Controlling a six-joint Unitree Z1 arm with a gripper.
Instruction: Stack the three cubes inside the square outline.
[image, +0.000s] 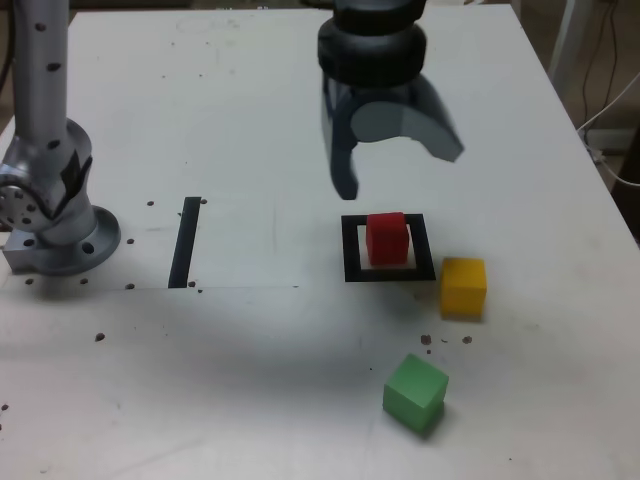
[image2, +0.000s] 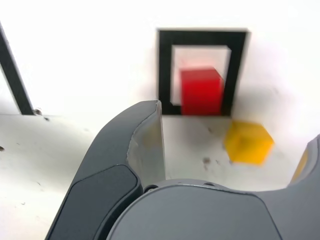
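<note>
red cube (image: 386, 238) (matte), inside square outline (image: 351, 248)

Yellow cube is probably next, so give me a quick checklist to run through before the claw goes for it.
1. Claw open and empty: ok, jaws spread, nothing between them.
2. Red cube inside the outline: ok, resting on the white centre.
3. Yellow cube free to grasp: ok, it sits just outside the outline on the exterior view's right, touching nothing.
4. Green cube clear of the path: ok, apart and nearer the camera.
5. Claw lined up over yellow cube: not ok, it hangs above the outline.
6. Red cube square to the outline: ok, its sides run roughly parallel to the outline's edges.
</note>
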